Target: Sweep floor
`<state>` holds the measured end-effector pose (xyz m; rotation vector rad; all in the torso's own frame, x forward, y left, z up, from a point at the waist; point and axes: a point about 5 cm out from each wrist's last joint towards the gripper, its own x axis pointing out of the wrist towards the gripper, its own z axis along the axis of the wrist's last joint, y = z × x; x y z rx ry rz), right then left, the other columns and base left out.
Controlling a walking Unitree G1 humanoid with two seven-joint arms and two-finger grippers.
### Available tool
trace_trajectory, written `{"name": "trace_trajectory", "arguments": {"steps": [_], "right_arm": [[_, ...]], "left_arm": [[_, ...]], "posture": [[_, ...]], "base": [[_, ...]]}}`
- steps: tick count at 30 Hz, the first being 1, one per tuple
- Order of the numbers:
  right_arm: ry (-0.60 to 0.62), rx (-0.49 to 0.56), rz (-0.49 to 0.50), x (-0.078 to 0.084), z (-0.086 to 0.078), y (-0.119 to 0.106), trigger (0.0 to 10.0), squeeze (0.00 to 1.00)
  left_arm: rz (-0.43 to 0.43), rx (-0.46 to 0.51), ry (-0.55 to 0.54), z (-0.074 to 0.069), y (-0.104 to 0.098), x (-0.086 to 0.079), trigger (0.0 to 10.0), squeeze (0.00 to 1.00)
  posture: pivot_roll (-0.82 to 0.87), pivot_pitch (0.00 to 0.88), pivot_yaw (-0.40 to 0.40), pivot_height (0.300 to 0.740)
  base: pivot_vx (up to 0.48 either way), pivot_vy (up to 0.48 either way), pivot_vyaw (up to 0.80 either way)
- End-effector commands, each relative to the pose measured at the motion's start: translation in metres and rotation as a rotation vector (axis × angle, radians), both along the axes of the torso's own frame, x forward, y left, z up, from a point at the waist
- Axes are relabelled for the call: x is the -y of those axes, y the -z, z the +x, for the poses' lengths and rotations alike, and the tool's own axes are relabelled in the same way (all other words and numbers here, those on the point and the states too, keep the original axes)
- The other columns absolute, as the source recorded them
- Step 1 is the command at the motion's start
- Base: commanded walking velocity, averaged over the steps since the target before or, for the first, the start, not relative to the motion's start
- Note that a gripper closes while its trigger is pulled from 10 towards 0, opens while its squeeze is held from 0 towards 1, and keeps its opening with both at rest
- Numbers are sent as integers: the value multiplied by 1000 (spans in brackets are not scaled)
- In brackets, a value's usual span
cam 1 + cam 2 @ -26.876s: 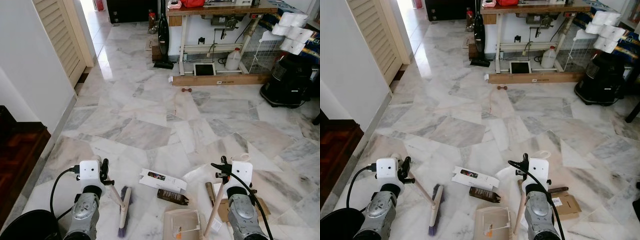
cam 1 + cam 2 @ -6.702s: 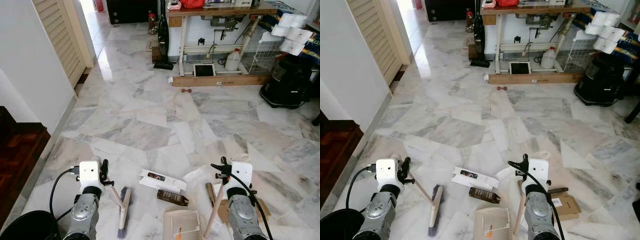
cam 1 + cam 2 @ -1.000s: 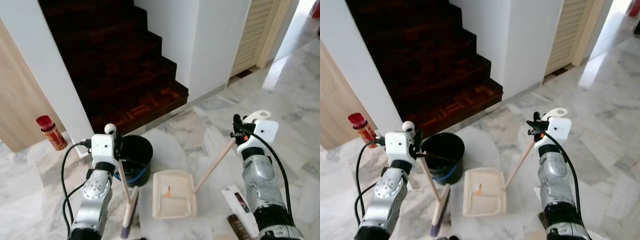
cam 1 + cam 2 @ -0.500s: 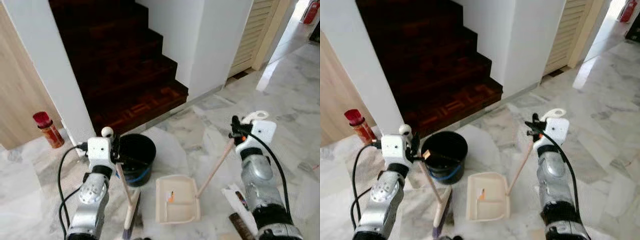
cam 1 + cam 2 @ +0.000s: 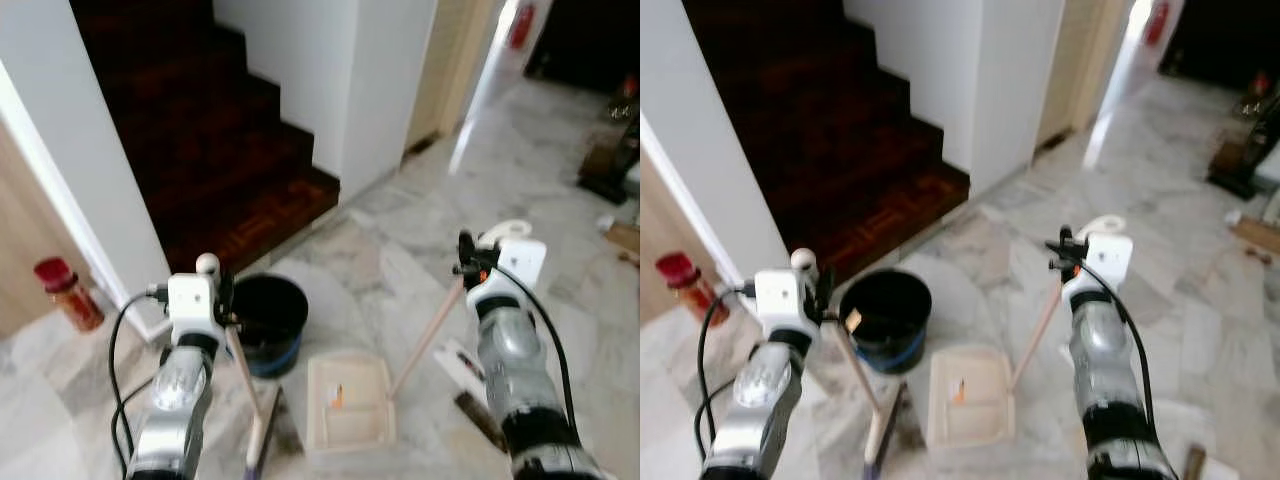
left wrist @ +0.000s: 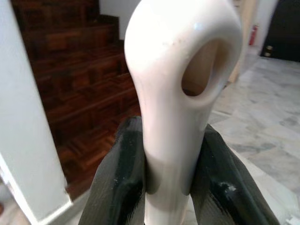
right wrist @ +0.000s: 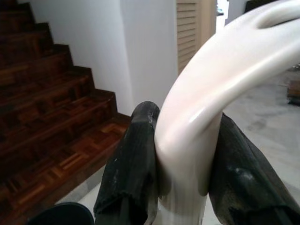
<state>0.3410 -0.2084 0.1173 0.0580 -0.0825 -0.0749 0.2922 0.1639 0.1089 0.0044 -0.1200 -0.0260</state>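
Lower centre of the head view: one cream dustpan [image 5: 349, 416] is held just above the marble floor [image 5: 560, 260], its long handle pinched by the right gripper [image 7: 185, 176]. One broom [image 5: 255, 420] is held lower left, its cream handle clamped by the left gripper [image 6: 168, 180]. One black bucket [image 5: 885, 310] is seen just behind the dustpan. Open floor runs upper right; dark stairs [image 5: 200, 140] and a white wall [image 5: 340, 70] bound the upper left. One red can [image 5: 65, 293] at the left edge.

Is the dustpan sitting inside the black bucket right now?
No, the dustpan is held just above the marble floor beside the black bucket.
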Motion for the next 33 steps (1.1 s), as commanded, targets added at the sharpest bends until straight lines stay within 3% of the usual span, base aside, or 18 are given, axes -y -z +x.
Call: {"name": "trace_trajectory", "arguments": {"steps": [1, 14, 26, 33], "right_arm": [[9, 42, 22, 2, 2, -9, 10000, 0], [0, 35, 28, -3, 2, -7, 10000, 0], [1, 20, 20, -4, 0, -3, 10000, 0], [113, -18, -7, 11, -3, 2, 10000, 0]], "left_arm": [[5, 47, 8, 3, -13, 3, 10000, 0], [7, 46, 0, 2, -14, 1, 10000, 0], [31, 41, -3, 0, -13, -1, 10000, 0], [39, 36, -2, -1, -12, -1, 10000, 0]], "posture": [[43, 0, 22, 740], [49, 0, 22, 740], [54, 0, 17, 740], [53, 0, 17, 740]], "base": [[0, 315, 0], [0, 292, 0], [0, 0, 0], [0, 0, 0]]}}
